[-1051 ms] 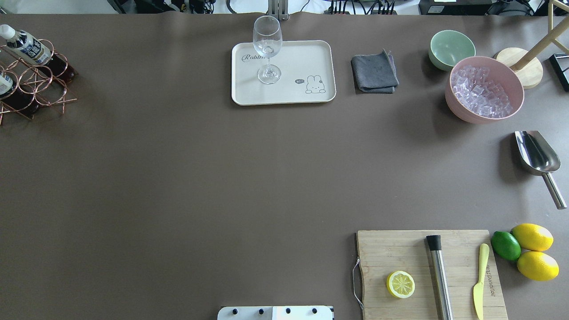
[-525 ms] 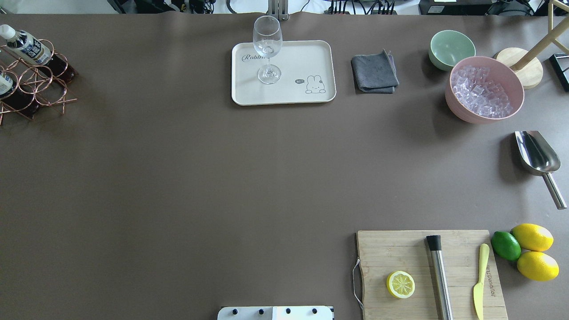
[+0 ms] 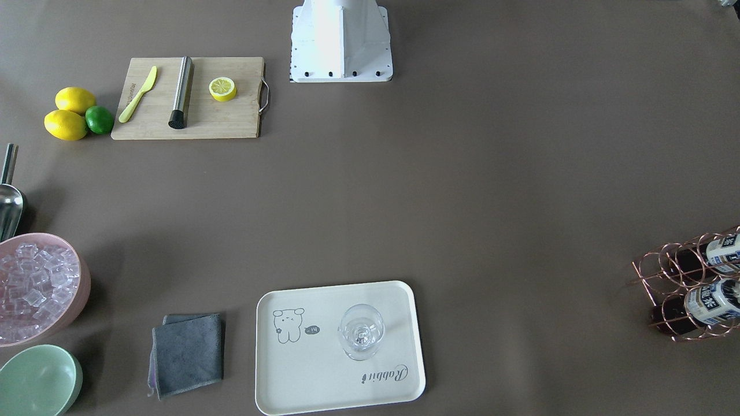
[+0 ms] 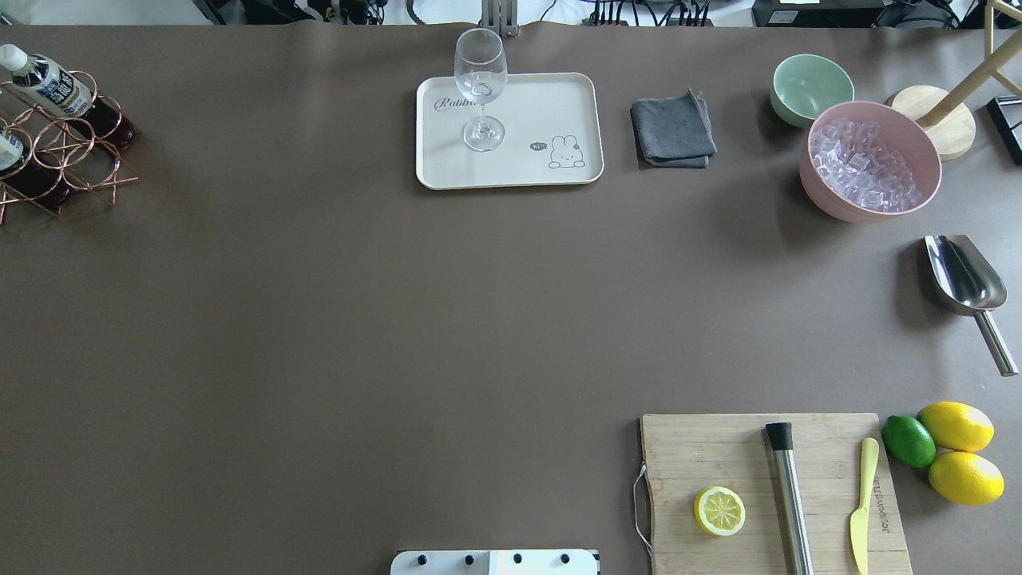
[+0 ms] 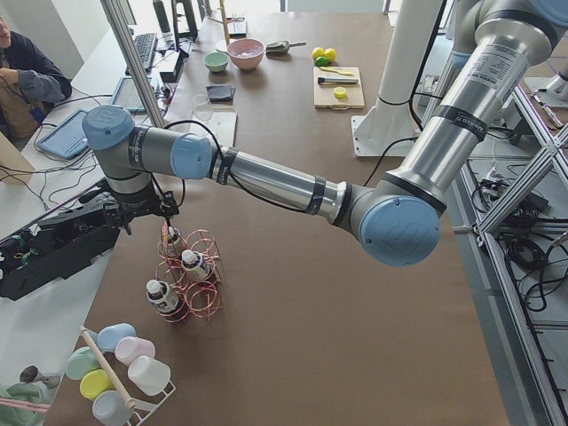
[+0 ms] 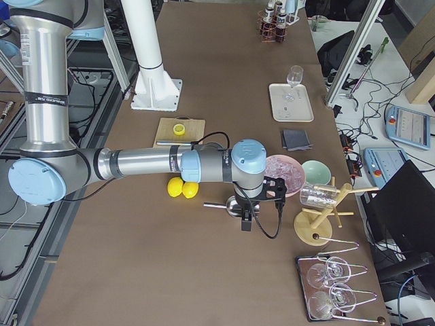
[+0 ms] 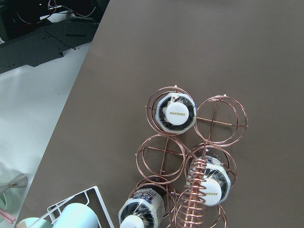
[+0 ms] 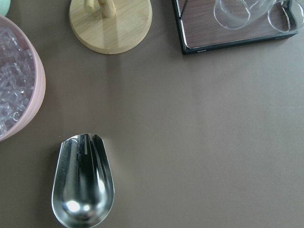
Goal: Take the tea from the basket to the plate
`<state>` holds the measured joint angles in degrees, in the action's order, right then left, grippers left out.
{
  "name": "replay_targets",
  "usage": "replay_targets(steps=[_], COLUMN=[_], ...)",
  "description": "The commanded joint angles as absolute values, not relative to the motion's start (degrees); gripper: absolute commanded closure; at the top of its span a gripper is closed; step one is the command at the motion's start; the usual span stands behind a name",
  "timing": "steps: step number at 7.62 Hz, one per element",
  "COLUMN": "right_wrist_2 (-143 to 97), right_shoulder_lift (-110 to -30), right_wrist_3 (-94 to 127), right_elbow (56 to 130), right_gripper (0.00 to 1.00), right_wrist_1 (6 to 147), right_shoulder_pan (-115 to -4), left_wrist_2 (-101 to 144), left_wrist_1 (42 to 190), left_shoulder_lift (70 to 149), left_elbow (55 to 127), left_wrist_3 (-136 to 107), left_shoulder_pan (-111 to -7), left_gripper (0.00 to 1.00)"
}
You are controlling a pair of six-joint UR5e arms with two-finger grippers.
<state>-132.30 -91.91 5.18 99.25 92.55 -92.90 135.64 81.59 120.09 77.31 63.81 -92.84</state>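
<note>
**exterior front-facing.** basket at the table's edge, with two bottles visible in its cells. tea lies tilted in a ring. plate sits well apart from the basket and carries one upright stemmed glass. grey cloth is just beside the plate.

**overhead exterior.** basket in the far left corner. tea is in a cell, its cap leaning outward. plate bears the stemmed glass only.

**exterior left.** left gripper, on the near arm, hangs directly above the basket. three bottles stand in its cells. the nearest tea is just under the jaws; touching or apart cannot be told. jaw opening: cannot tell from this view.

**exterior right.** right gripper, on the near arm, is well above the table. steel scoop is below the jaws and the pink ice bowl is near. the basket and plate are well apart from these jaws. jaw opening: cannot tell.

**left wrist-mounted.** looks straight down past the jaws, with the fingers outside the frame. tea is in one end cell. a second tea is partly behind the coiled handle. a third tea is at the frame's lower edge. two cells show bare crossed wires.

**right wrist-mounted.** steel scoop lies beneath the jaws, hollow side up. the pink ice bowl is to one side of it, apart. a round wooden base lies beyond.
</note>
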Motion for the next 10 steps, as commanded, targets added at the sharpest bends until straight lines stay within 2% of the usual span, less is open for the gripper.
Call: replay_targets(steps=[1, 4, 10], right_wrist_2=[-132.4, -132.4, -132.4], right_shoulder_lift=[-92.0, -92.0, -92.1], right_wrist_3=[5.2, 5.2, 5.2], right_elbow=[99.3, 99.3, 99.4], right_gripper=[0.00, 0.00, 0.00], right_wrist_1=[92.5, 92.5, 92.5], right_shoulder_pan=[-92.9, -93.3, -93.3], left_wrist_2=[136.2, 139.8, 140.0], left_wrist_1=[81.9, 81.8, 81.7], left_shoulder_lift=[119.8, 117.0, 116.7], left_elbow=[75.7, 77.8, 77.4], left_wrist_3=[66.0, 67.0, 66.3], left_shoulder_pan=[-92.2, -91.4, -90.2], left_gripper=[0.07, 0.06, 0.06])
